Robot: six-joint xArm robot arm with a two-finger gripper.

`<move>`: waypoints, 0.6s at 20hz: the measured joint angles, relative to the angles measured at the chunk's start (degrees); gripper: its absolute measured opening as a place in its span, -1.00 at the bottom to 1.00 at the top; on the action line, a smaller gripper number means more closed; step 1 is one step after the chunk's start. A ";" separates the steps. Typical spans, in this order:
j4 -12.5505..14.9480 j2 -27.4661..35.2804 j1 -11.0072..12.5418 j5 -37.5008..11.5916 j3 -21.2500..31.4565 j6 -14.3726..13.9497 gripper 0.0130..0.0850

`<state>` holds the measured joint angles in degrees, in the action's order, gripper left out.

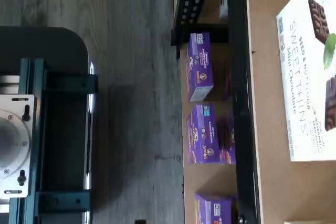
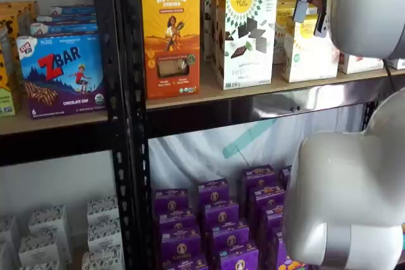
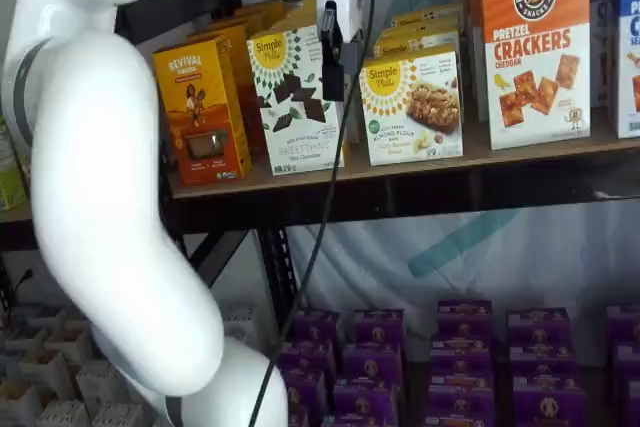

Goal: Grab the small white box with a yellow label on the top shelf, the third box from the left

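Shelf view, upper middle: small white box (image 3: 412, 107), matte card with a round yellow sun logo, on the top shelf (image 3: 520, 159) (tan board, glossy dark beam). A taller white box (image 3: 297, 99) stands just left, a crackers box (image 3: 537, 47) right. Gripper (image 3: 334, 57) hangs before the two white boxes, black fingers side-on; spread wide.
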<state>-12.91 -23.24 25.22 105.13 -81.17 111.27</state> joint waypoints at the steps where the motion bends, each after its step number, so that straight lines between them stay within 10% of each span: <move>1: 0.53 -0.13 -0.33 -0.12 0.12 -0.15 1.00; 12: -1.85 -0.57 0.39 -2.47 0.74 -0.14 1.00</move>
<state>-14.77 -23.81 25.60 102.66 -80.43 111.13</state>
